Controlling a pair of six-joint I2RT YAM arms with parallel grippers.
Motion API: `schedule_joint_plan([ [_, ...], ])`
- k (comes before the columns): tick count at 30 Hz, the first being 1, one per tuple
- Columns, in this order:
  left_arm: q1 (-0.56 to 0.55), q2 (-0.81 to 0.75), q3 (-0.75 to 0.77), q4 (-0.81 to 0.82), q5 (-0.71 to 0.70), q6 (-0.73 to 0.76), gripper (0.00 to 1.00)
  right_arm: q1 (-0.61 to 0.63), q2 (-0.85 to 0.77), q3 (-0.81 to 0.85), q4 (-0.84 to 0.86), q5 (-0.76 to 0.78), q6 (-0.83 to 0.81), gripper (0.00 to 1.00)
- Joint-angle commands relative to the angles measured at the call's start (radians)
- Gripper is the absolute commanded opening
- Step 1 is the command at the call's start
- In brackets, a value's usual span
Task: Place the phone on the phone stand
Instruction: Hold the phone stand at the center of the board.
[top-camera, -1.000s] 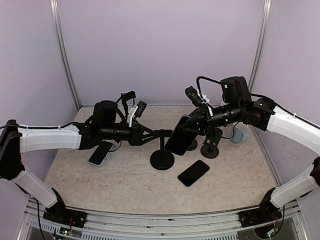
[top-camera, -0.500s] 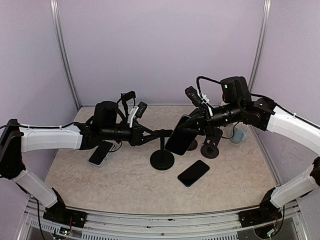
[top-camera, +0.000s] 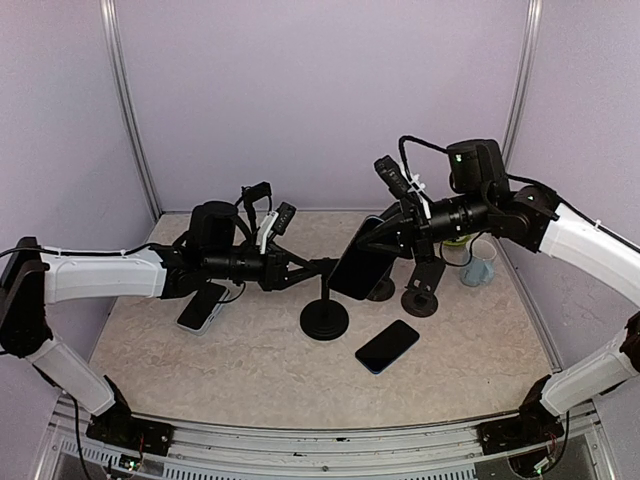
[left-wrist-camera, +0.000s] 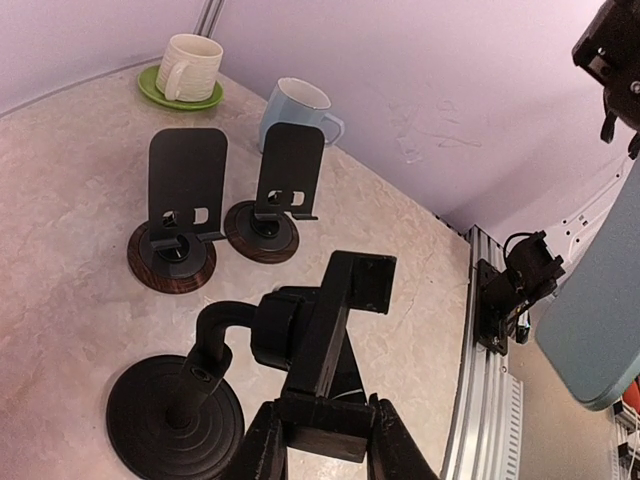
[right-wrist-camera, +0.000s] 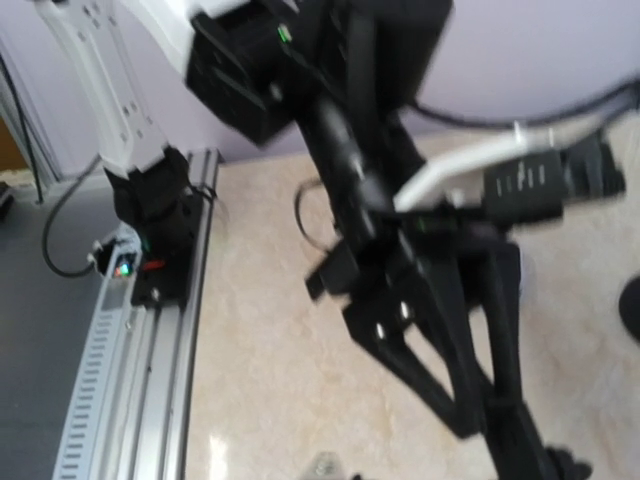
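Observation:
The black phone stand stands on its round base mid-table, its clamp head raised toward the left. My left gripper is shut on the lower bar of that clamp, one finger on each side. My right gripper is shut on the dark phone, holding it tilted in the air just right of the stand's head. In the left wrist view the phone's grey back shows at the right edge. The right wrist view is blurred and shows only my left arm, not the phone.
A second dark phone lies flat in front of the stand. A white-cased phone lies under the left arm. Two small wood-based stands, a blue mug and a cream mug on a green saucer stand behind.
My left gripper has closed down on the stand's clamp bar. The right arm has lifted the phone a little higher and nearer the stand's head.

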Motion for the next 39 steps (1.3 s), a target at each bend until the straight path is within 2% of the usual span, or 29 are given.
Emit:
schedule_joint_plan([
  [1, -0.002, -0.044, -0.018, 0.001, 0.023, 0.014, 0.00, -0.008, 0.005, 0.079, 0.036, -0.076, -0.009, 0.00],
  [13, -0.037, -0.133, -0.054, -0.064, 0.046, 0.058, 0.00, -0.004, 0.208, 0.212, -0.020, -0.282, -0.032, 0.00],
  [18, -0.051, -0.146, -0.063, -0.061, 0.060, 0.063, 0.00, 0.025, 0.255, 0.260, -0.074, -0.340, -0.118, 0.00],
  [23, -0.067, -0.153, -0.073, -0.054, 0.082, 0.072, 0.00, 0.102, 0.309, 0.332, -0.244, -0.342, -0.302, 0.00],
  [27, -0.081, -0.146, -0.075, -0.053, 0.094, 0.082, 0.00, 0.136, 0.361, 0.387, -0.358, -0.342, -0.389, 0.00],
  [39, -0.095, -0.147, -0.063, -0.089, 0.122, 0.116, 0.00, 0.139, 0.415, 0.401, -0.439, -0.337, -0.487, 0.00],
])
